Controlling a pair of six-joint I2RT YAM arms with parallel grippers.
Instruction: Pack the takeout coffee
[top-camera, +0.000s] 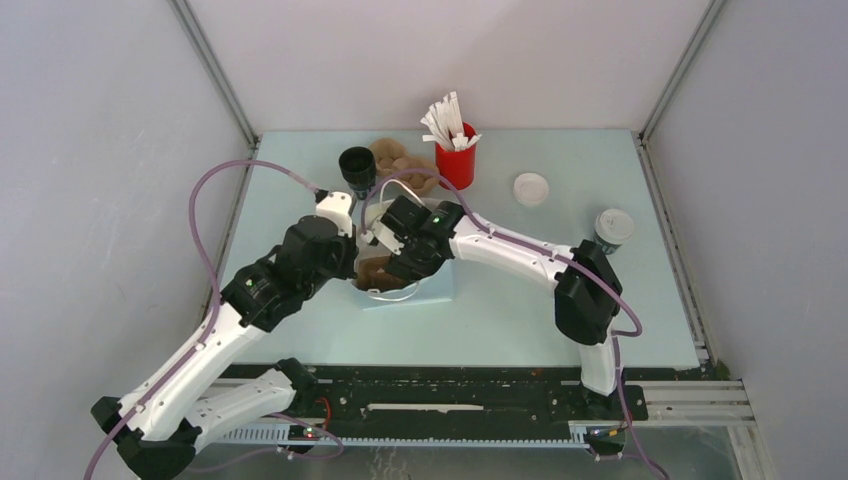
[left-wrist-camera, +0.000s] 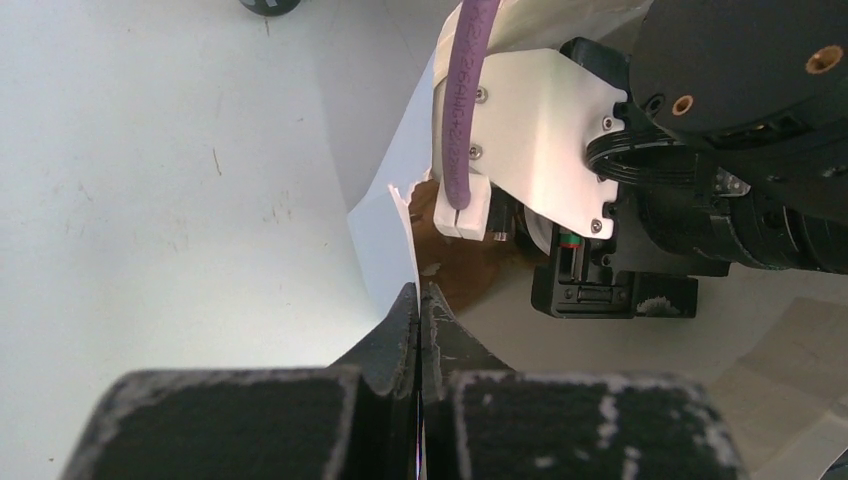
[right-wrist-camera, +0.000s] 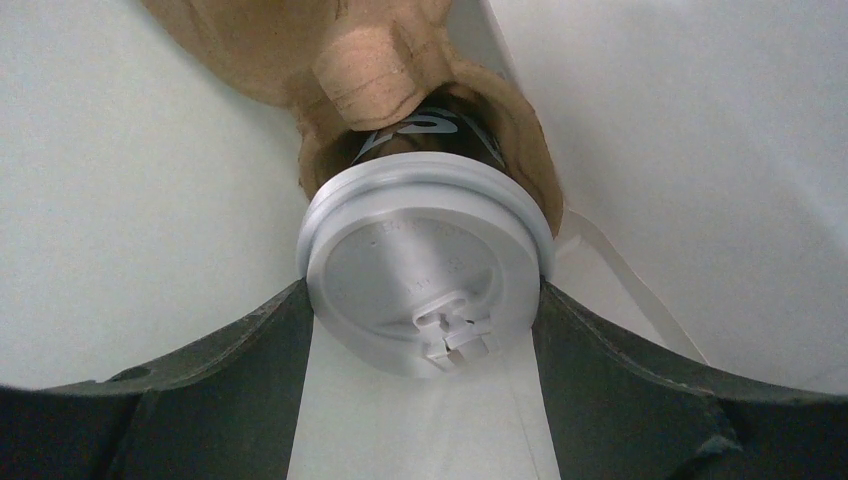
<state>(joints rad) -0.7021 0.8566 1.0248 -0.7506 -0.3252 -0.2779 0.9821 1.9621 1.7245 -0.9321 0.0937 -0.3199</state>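
The takeout coffee (right-wrist-camera: 425, 285) sits in a carrier (right-wrist-camera: 370, 70) inside the bag (top-camera: 437, 285); lidless cup (top-camera: 357, 165) at eleven o'clock, holder (top-camera: 456, 165) at one.

**Two-tone arms, purple cables everywhere**

The left arm (top-camera: 200, 355) and right arm (top-camera: 510, 252) are the same build: white shell links with chunky black joints. A purple cable (left-wrist-camera: 468, 100) with tiny printed lettering runs along each. The right one has a little green light (top-camera: 436, 217) near the wrist. Up close there's a white plate (left-wrist-camera: 540, 130) with small silver screws, a ribbed black ring and brass-coloured inserts (left-wrist-camera: 823, 60). The left fingers (left-wrist-camera: 392, 345) are black, and the blocks behind them are scuffed whitish.
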